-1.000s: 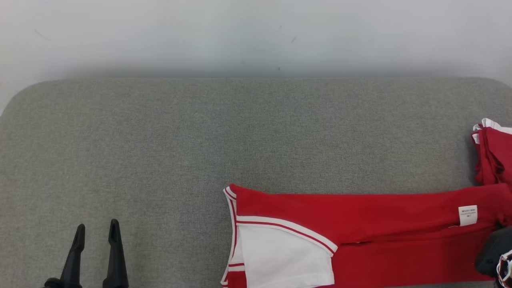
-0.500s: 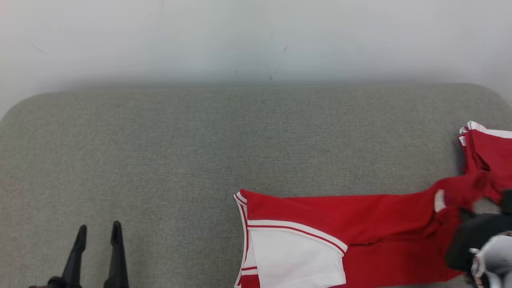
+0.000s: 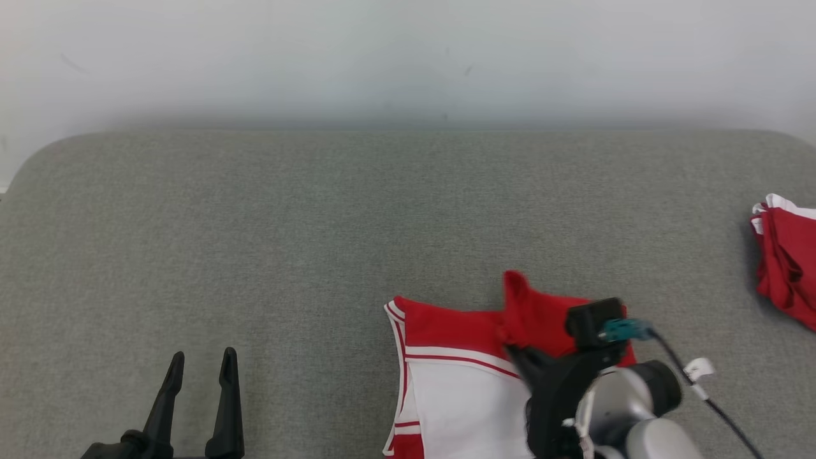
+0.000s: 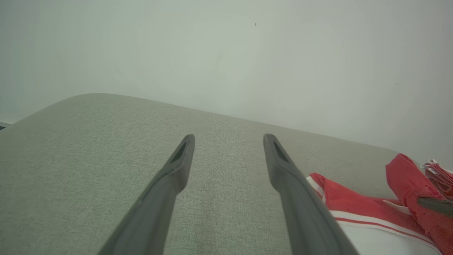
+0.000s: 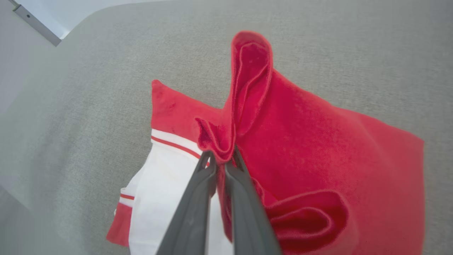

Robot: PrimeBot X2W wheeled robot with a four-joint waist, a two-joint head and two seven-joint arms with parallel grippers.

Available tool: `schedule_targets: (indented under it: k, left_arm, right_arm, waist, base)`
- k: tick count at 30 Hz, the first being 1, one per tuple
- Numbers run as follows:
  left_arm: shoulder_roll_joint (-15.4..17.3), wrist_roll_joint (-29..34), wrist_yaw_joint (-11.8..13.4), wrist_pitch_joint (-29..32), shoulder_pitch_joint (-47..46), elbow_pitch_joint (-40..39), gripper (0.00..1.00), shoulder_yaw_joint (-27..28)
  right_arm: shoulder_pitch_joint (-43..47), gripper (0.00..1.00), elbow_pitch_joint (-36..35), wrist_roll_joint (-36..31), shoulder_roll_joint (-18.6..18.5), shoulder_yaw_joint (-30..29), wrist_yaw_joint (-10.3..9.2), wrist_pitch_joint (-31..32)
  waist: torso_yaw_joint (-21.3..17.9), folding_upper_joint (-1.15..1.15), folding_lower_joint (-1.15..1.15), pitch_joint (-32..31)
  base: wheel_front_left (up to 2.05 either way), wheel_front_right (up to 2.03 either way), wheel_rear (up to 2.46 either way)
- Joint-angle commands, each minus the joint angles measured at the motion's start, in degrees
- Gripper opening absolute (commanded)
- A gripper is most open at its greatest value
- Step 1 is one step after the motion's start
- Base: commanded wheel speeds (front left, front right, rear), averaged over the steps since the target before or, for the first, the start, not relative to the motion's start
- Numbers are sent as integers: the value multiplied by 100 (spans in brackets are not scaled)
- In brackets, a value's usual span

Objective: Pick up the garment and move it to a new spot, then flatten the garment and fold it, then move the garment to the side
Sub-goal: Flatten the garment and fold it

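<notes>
My right hand [image 5: 221,161] is pinched tight on a bunched red fold of the garment [image 5: 318,141]. The garment, red and white, lies doubled over itself at the near edge of the grey counter [image 3: 319,223]. My left hand [image 3: 203,356] is spread wide and empty, well apart to the left.

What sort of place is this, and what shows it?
Probably a robot folding test bench: grey padded surface against a bare wall, right gripper pinching a red garment, more red clothing nearby.
</notes>
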Motion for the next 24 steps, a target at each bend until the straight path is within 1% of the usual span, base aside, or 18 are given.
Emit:
schedule_targets:
  k: [1, 3, 4, 6, 13, 16, 17, 18, 20, 24]
  left_arm:
    - [-8, -30, 8, -56, -60, 41, 100, 9]
    - [-13, -39, 22, -56, -111, 63, 100, 1]
    - [-22, -48, 23, -79, -143, 74, 100, -8]
    - [-27, -51, 20, -97, -130, 90, 100, -28]
    - [-61, -53, 15, -118, -237, 177, 100, -137]
    - [-69, -58, 11, -133, -254, 218, 100, -160]
    - [-70, -64, 10, -139, -243, 235, 100, -167]
    - [-70, -74, 10, -140, -246, 254, 100, -171]
    - [-70, -85, 12, -153, -251, 266, 100, -160]
    - [-51, -111, 22, -167, -230, 277, 100, -121]
  right_arm:
    - [-48, 0, 86, 112, -11, 191, -16, -53]
    - [-163, 0, 231, 184, -13, 495, -16, -116]
    - [-242, 0, 362, 263, -10, 781, -16, -173]
    - [-298, 0, 505, 344, -11, 988, -16, -209]
    - [-544, 0, 921, 460, -11, 1387, -16, -359]
    - [-628, 0, 1056, 499, -11, 1454, -16, -410]
    - [-639, 38, 1080, 526, -9, 1490, -16, -425]
    - [-616, 100, 1102, 646, -8, 1527, -16, -422]
    - [-597, 100, 1056, 940, -8, 1604, -16, -480]
    - [-618, 100, 694, 1861, -10, 1672, -16, -751]
  waist:
    - [109, 0, 0, 34]
    - [183, 0, 0, 41]
    - [242, 0, 0, 51]
    - [290, 0, 0, 59]
    - [420, 0, 0, 101]
    - [445, 0, 0, 106]
    - [447, 0, 0, 106]
    - [446, 0, 0, 103]
    - [430, 0, 0, 93]
    - [354, 0, 0, 70]
  base:
    - [0, 0, 0]
    - [0, 0, 0]
    - [0, 0, 0]
    - [0, 0, 0]
    - [0, 0, 0]
    - [0, 0, 0]
    - [0, 0, 0]
    - [0, 0, 0]
    - [0, 0, 0]
    - [0, 0, 0]
